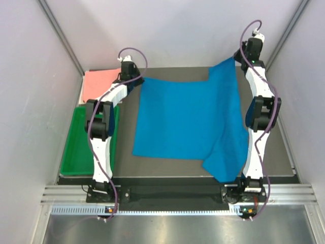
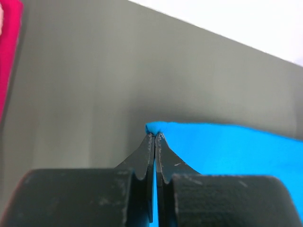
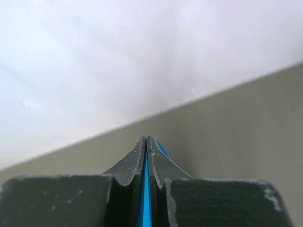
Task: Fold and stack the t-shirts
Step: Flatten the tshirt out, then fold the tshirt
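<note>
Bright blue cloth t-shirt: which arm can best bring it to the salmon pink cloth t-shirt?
Probably left. The left pincer pinches a corner of the bright blue cloth t-shirt right beside the salmon pink cloth t-shirt; the right pincer holds the far-right corner.

A spread t-shirt (image 1: 183, 119) was laid over the middle of the table (image 1: 282, 152), its far edge raised off the surface. Its 11 o'clock corner was clamped in the left gripper (image 1: 133, 76) and its 1 o'clock corner in the right gripper (image 1: 238, 60). At 5 o'clock a flap of it was draped to the table's near edge. A tray (image 1: 76, 152) was placed at 8 o'clock, left of the left arm. A folded t-shirt (image 1: 99, 84) was set at 10 o'clock, just behind the tray.
</note>
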`<state>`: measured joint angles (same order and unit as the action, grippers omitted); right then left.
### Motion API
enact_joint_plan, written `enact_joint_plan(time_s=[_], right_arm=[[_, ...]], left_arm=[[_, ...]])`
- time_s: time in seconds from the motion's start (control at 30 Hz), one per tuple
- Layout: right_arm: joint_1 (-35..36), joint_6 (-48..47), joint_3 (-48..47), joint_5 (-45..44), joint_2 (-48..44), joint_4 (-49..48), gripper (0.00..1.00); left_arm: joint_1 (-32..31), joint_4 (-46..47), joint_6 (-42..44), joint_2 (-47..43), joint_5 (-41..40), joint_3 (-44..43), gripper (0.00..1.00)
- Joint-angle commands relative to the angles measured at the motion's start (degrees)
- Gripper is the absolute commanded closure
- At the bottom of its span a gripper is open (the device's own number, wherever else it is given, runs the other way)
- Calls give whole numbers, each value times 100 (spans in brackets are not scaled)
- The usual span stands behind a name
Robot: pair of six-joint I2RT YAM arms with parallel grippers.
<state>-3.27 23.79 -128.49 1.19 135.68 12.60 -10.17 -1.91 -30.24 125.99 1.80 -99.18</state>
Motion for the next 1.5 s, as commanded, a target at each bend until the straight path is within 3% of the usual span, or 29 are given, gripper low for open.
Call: enact_joint_plan(time_s=[0.0,0.13,0.4,0.57,0.93,1.47], right_arm=[[-86,292,-687,293,257,-292,100],[-86,416,-274,294,301,-1057,100],[-121,539,-310,514,530,-865,100],[-262,715,754,408,-181,-830,100],[-631,952,2300,426,-1446,-390,100],[-1053,1013,3830,883,-2897,-74,100]], left_arm=[[121,-11,124,224,-128,-488,100],[130,68,176,320,-321,-524,100],[191,138,422,479,-207,-691,100],[191,332,808,347,197,-586,100],[200,218,1362,197,189,-348,100],[209,384,1486,-57,57,284,100]])
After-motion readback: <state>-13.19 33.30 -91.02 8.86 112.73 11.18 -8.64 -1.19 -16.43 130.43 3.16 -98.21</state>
